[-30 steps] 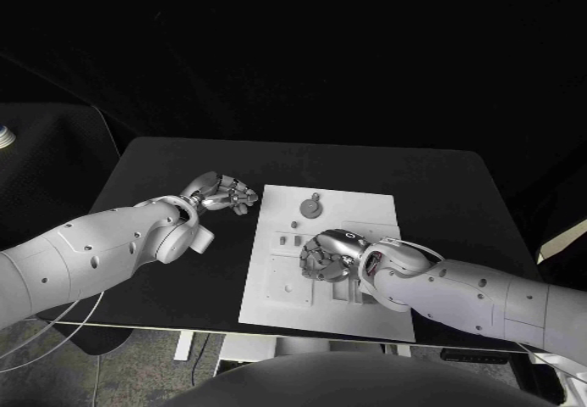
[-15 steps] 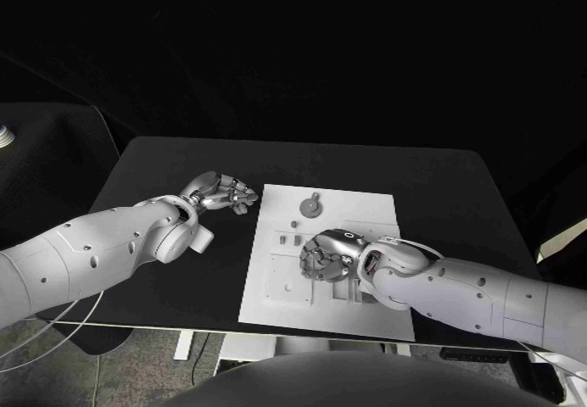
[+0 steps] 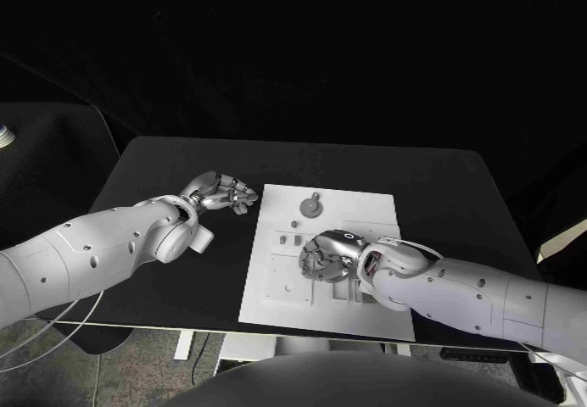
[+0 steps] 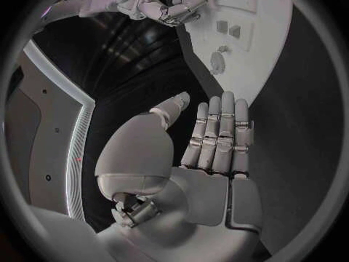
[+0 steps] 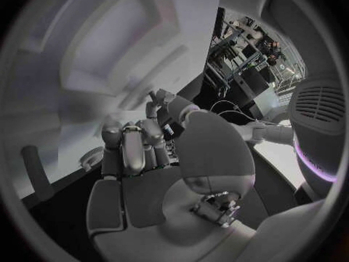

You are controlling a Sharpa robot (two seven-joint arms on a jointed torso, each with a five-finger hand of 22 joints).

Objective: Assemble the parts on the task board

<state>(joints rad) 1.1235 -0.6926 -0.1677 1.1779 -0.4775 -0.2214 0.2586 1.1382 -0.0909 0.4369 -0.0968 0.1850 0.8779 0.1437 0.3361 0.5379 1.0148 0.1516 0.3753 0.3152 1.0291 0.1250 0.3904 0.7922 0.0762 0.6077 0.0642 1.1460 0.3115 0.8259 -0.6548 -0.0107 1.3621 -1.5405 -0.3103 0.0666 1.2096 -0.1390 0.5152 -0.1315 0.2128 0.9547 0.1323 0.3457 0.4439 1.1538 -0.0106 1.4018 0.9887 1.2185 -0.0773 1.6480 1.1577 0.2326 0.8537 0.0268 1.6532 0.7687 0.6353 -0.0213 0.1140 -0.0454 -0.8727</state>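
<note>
Two robot hands almost unmoved over the last second — right robot hand [image 3: 326, 254] still hunched low over the middle of the task board [image 3: 373, 206], shifted only slightly, fingers curled down among the small parts [image 3: 284, 240]; whether anything is pinched cannot be told. Left robot hand [image 3: 220, 192] still off the board's far-left edge over the table [image 3: 440, 178] — fingers straight and together, nothing held. Judged a slow, fine seating step rather than a carry, assembly not visibly advanced.
</note>
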